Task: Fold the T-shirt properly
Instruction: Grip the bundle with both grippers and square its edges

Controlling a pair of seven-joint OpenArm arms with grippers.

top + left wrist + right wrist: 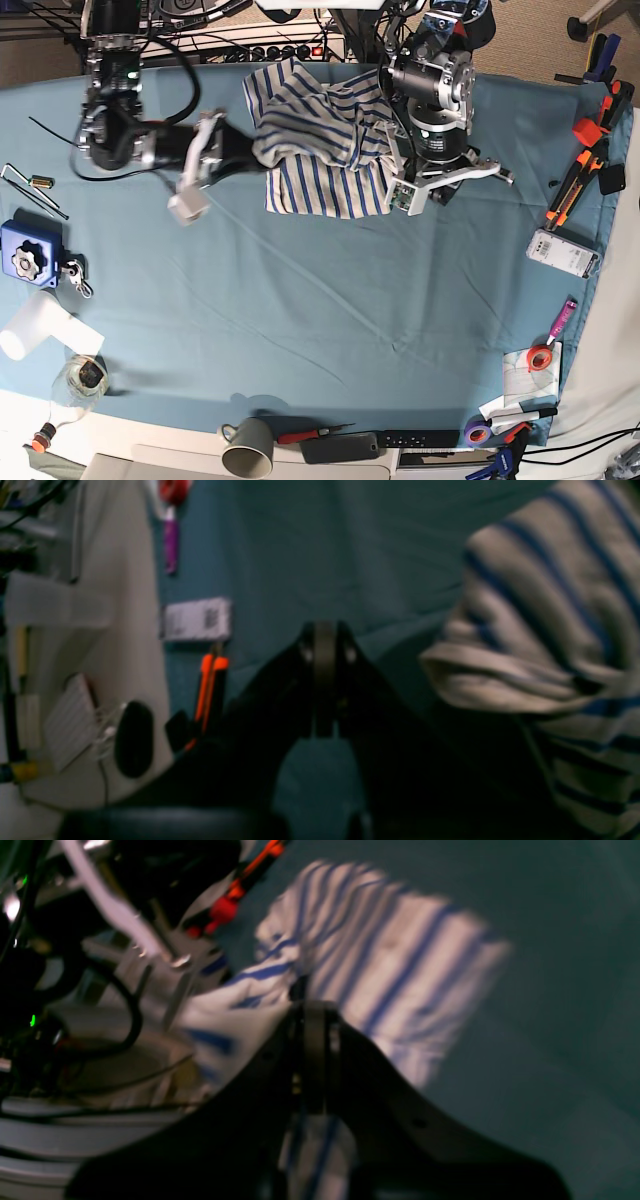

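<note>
On your far left in the base view, a blue box [23, 255] sits by the desk [300, 330] edge with a white roll [40, 328] just below it.

Next comes your right arm, reaching in from the top left, and its gripper [312, 1050] is clenched on the T-shirt [318, 135]. The right wrist view shows striped cloth pinched between the black fingers [280, 1075], a strip of it hanging below them.

The T-shirt itself lies bunched at the back of the desk, between your 2 arms, its left part lifted and rumpled, its lower part spread flat on the teal cloth.

Above its right edge hovers your left arm. The left gripper [324, 680] shows its fingers [270, 700] pressed together on nothing, with a striped fold just beside them in the left wrist view.

Down at the near edge, a grey mug [247, 447] sits by a dark remote [345, 445].

Further right, a white device [565, 252] lies flat, with orange-handled tools [570, 190] above it, well apart from the shirt. A pink pen [561, 320] and a tape roll [541, 358] sit below.
</note>
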